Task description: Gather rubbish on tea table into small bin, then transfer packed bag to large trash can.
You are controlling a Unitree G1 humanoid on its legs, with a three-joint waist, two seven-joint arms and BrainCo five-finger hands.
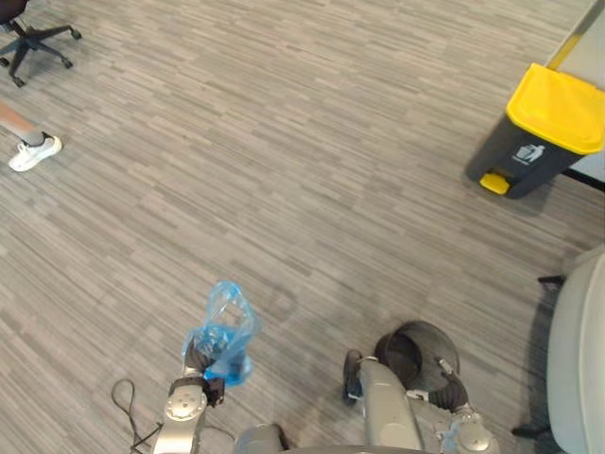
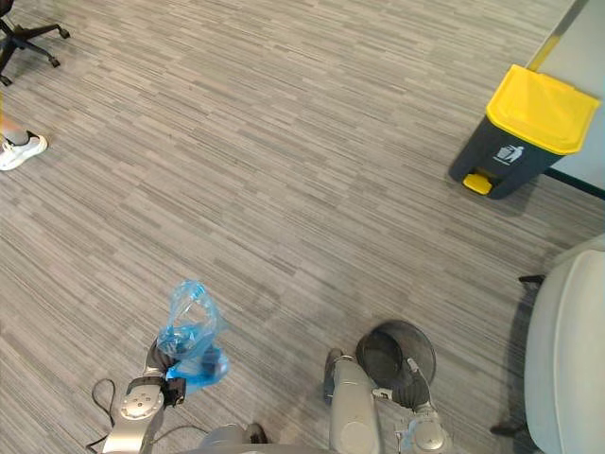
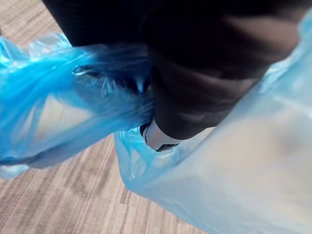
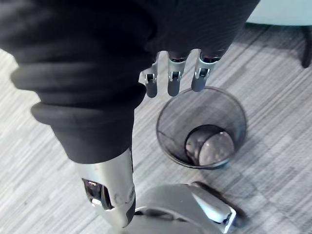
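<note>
A crumpled blue plastic bag [image 1: 223, 333] hangs above the carpet at the lower left, bunched in my left hand [image 1: 197, 361], which is shut on its gathered top. In the left wrist view the blue bag [image 3: 234, 165] wraps round the hand's dark cover and a finger [image 3: 157, 138]. The small black mesh bin [image 1: 437, 339] stands on the floor at the lower middle, with no bag in it. My right hand [image 4: 171, 78] hovers just above and beside the mesh bin [image 4: 170, 124], fingers relaxed and holding nothing. The large dark trash can with a yellow lid [image 1: 541, 129] stands far right, lid down.
A black office chair base [image 1: 32, 42] and a person's white shoe [image 1: 34, 152] are at the far left. A pale seat [image 1: 577, 359] stands by the right edge, near the mesh bin. Grey striped carpet lies between me and the large can.
</note>
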